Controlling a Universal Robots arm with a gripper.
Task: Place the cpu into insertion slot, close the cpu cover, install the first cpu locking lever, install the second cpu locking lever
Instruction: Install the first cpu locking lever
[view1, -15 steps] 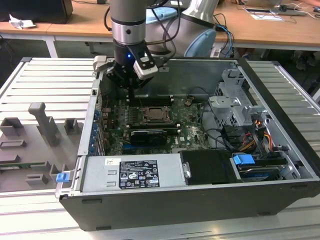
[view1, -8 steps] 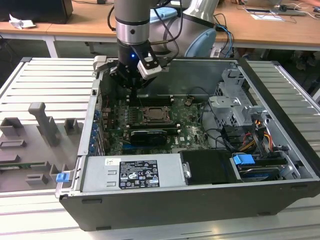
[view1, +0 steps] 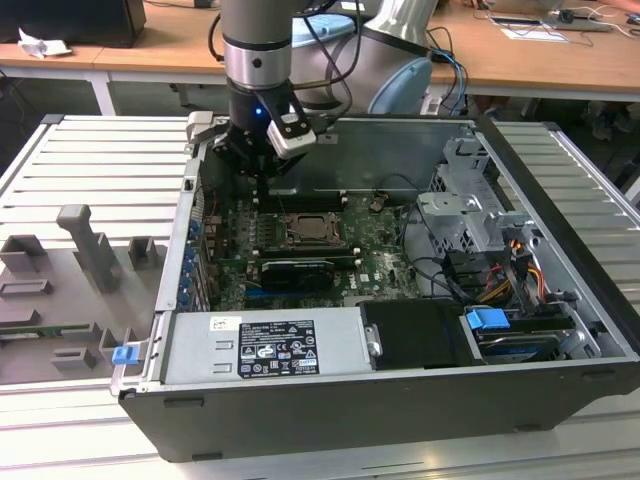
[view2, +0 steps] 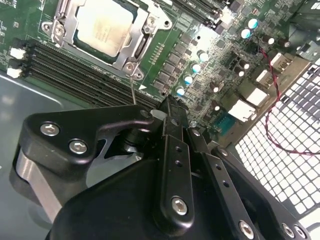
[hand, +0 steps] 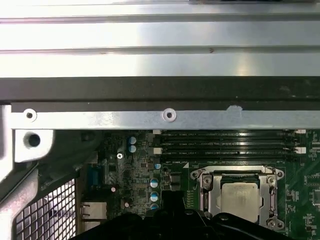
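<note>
The tool (view2: 169, 106), fingers drawn together, hangs just over the memory slots (view2: 75, 65). Beside those slots, the cpu (view2: 102, 27) sits in the insertion slot (view2: 90, 48), framed by the cpu cover (view2: 150, 39).

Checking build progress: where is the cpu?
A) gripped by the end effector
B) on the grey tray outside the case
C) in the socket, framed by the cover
C: the cpu lies flat on the board with the cover around it.
</note>
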